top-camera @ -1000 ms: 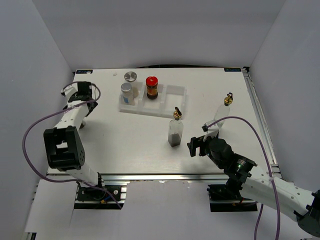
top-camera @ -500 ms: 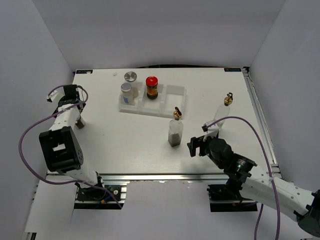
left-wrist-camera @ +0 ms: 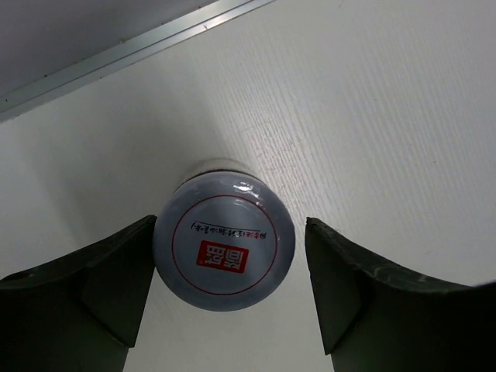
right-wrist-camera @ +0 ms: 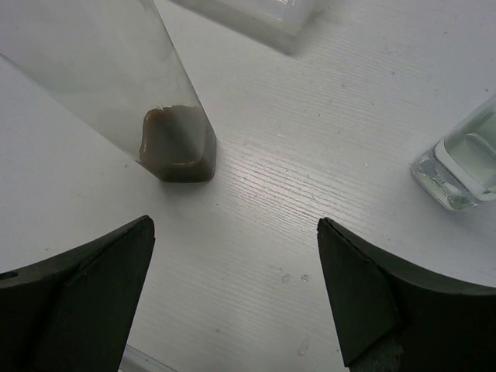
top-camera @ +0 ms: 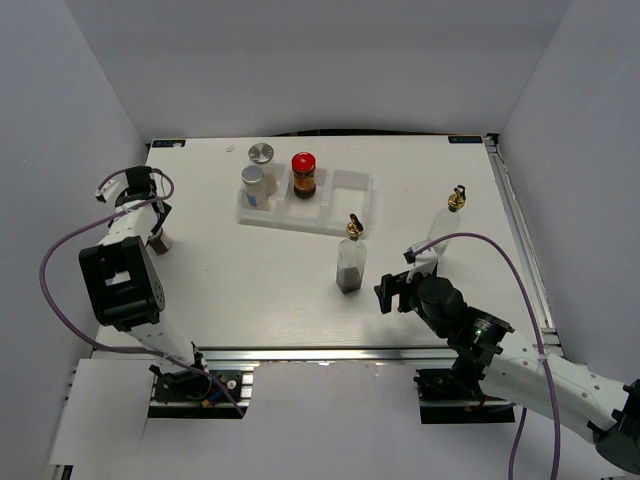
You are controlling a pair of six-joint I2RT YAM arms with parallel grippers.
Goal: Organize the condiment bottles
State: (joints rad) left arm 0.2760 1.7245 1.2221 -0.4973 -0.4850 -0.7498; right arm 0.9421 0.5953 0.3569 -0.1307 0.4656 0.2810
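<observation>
My left gripper (left-wrist-camera: 230,232) hangs spread wide around a silver-lidded jar (left-wrist-camera: 225,252) by the table's (top-camera: 250,270) left edge, one finger on each side, gripping nothing. My right gripper (right-wrist-camera: 234,232), near right, is equally spread and empty. It faces the dark-bottomed bottle (right-wrist-camera: 167,132), and the clear bottle (right-wrist-camera: 461,167) stands further right. The white tray (top-camera: 345,190), far centre, holds a red-lidded jar (top-camera: 303,174) and a second silver-lidded jar (top-camera: 254,186). The lid between my left fingers has a red square label with white characters I cannot read.

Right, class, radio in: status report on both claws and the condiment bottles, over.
Left claw open, straddling silver-lidded jar. Right claw open, empty, facing dark-bottomed bottle. Red-lidded jar sits in tray. Nothing blocking either claw.
</observation>
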